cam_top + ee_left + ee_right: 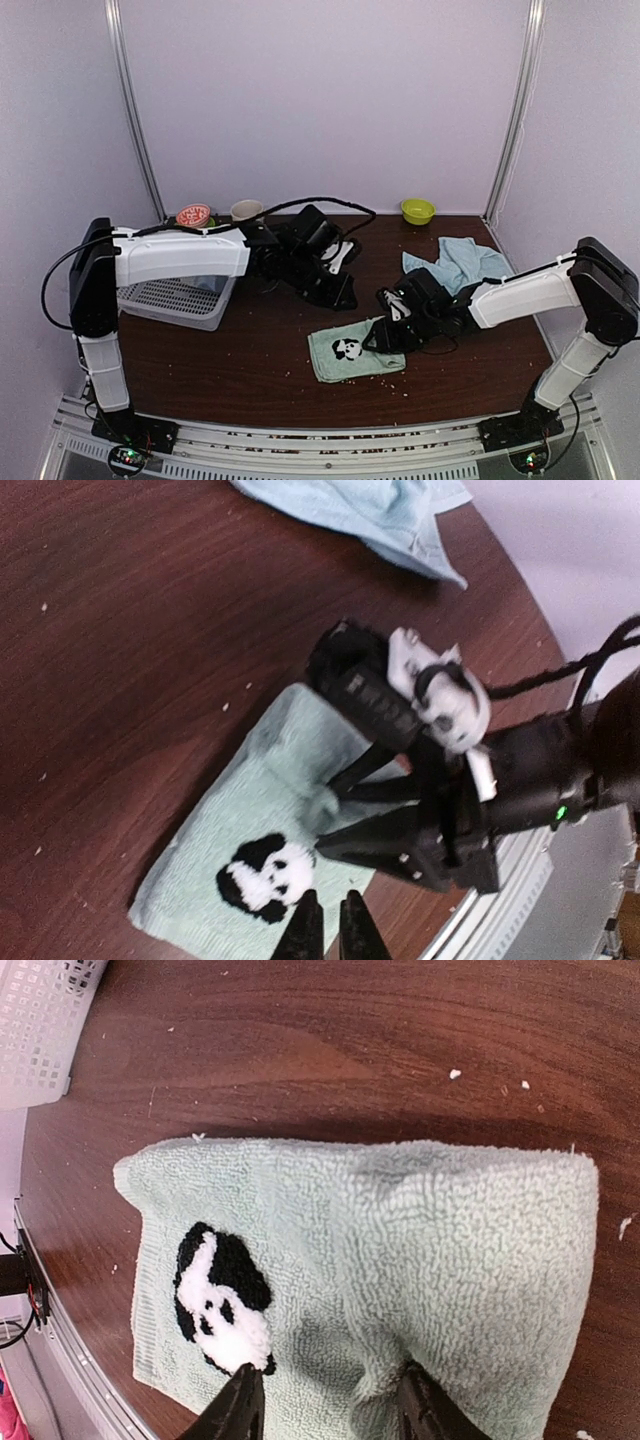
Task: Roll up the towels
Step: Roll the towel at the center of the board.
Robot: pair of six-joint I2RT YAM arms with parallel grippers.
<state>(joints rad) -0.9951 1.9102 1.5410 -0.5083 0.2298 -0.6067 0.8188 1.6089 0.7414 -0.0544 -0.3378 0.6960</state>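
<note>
A pale mint towel [345, 357] with a panda face patch lies flat near the table's front middle. It fills the right wrist view [400, 1230] and shows in the left wrist view [240, 820]. My right gripper [385, 335] [330, 1400] [325, 815] is open over the towel's right part, and a small pucker of cloth sits at one fingertip [420, 1405]. A light blue towel [455, 262] [370, 510] lies crumpled at the back right. My left gripper [345, 295] [325, 925] hangs above the table behind the mint towel, shut and holding nothing.
A white mesh basket [175, 300] [40, 1020] stands at the left under the left arm. A green bowl [417, 210], a cup [246, 209] and a red-topped tin [193, 214] stand along the back edge. Small crumbs dot the dark wooden table [250, 360].
</note>
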